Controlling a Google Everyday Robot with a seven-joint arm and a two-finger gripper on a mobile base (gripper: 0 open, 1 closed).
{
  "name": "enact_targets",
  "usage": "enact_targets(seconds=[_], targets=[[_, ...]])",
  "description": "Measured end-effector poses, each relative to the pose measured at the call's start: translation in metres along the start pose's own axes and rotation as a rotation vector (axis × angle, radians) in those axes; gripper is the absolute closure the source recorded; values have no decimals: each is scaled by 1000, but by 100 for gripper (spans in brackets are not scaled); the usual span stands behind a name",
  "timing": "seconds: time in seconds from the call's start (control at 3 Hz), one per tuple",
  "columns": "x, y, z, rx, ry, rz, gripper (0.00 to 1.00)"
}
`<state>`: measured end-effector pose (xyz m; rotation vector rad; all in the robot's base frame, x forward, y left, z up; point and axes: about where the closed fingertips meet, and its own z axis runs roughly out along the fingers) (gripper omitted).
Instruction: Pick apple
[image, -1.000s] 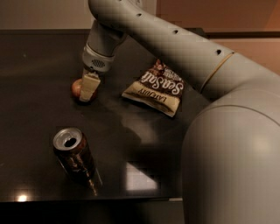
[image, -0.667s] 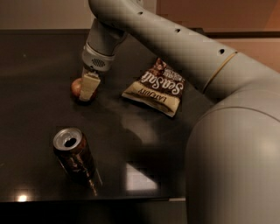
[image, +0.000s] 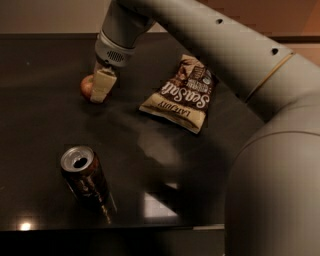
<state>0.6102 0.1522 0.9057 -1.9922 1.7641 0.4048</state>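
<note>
The apple (image: 86, 86) is small, round and reddish, at the far left of the dark table (image: 45, 130). My gripper (image: 96, 90) comes down from the grey arm and is shut on the apple. One pale finger (image: 103, 85) covers the apple's right side, and the other finger is hidden behind it. The apple sits just above the table surface in the grip.
A Sea Salt chip bag (image: 181, 95) lies to the right of the apple. An opened dark soda can (image: 84, 176) stands near the table's front edge. My arm's large grey body (image: 272, 165) fills the right side of the view.
The gripper and the apple have moved up together a little, while the chip bag and the can have stayed in place.
</note>
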Motion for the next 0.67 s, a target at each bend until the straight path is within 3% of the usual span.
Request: enact_targets(seconds=[0.33, 0.67], targets=[[-14, -6, -38, 54, -19, -21, 100], [-14, -6, -38, 54, -19, -21, 100]])
